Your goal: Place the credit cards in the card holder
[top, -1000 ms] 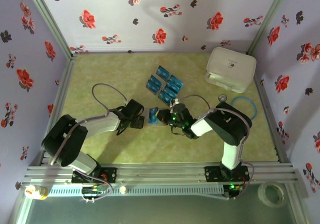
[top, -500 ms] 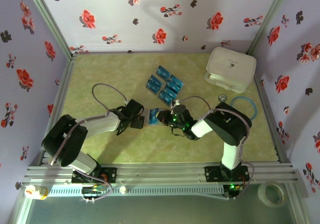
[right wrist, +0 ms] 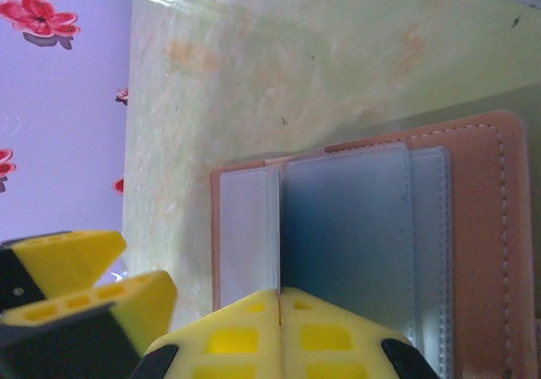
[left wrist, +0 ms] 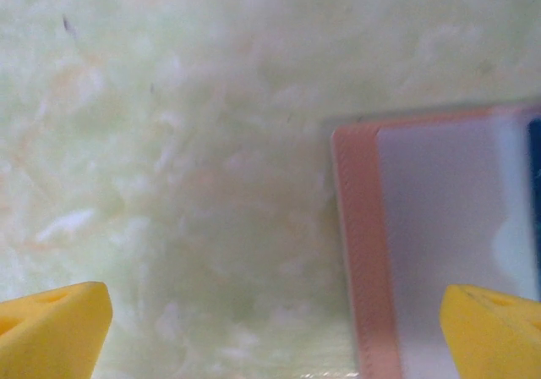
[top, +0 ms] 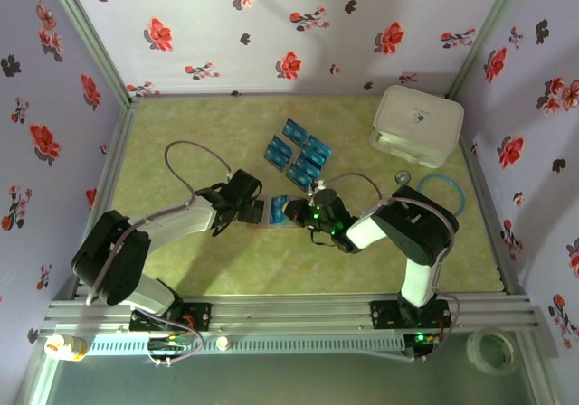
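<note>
The card holder (right wrist: 480,227) lies between left gripper (left wrist: 270,332), spread wide just left of it, and right gripper (right wrist: 280,310), pinched shut over its right half.

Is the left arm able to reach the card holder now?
Probably yes. The open left gripper hangs at the edge of the card holder, nothing between them; the shut right gripper is at its other side.
</note>
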